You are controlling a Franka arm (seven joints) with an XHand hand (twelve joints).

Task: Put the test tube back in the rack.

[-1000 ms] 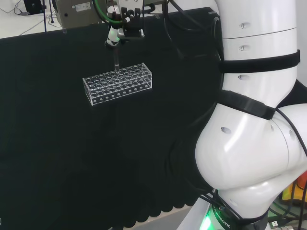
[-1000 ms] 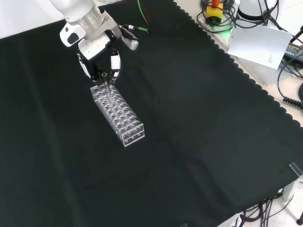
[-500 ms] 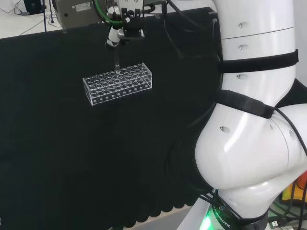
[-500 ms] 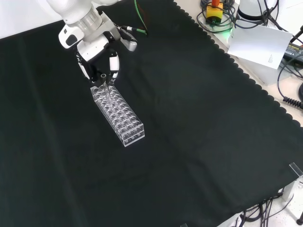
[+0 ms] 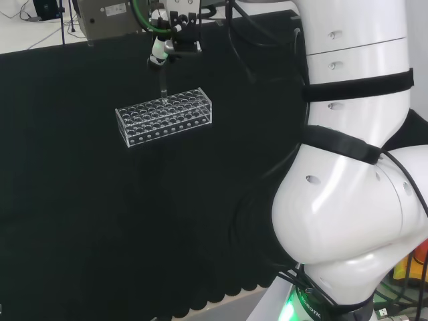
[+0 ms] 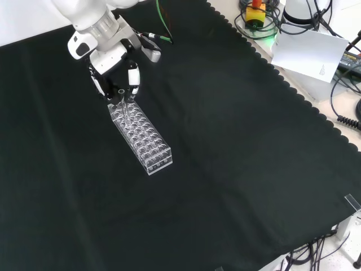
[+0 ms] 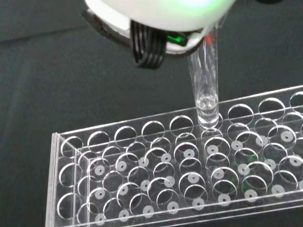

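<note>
A clear plastic rack with several rows of round holes lies on the black cloth. The hand hangs above the rack's far edge in the head view, its fingers curled round the top of a clear test tube. The tube hangs nearly upright. In the wrist view its rounded bottom sits at the mouth of a hole in the rack's outermost row. A blurred white part of the hand covers the tube's upper end.
Black cloth stretches wide around the rack. The arm's big white links stand at the head view's right. Cables, a white paper sheet and a yellow device lie beyond the cloth's scalloped edge in the front view.
The hand has sunk a little and carried the tube downward with it; the rack has stayed in place.
</note>
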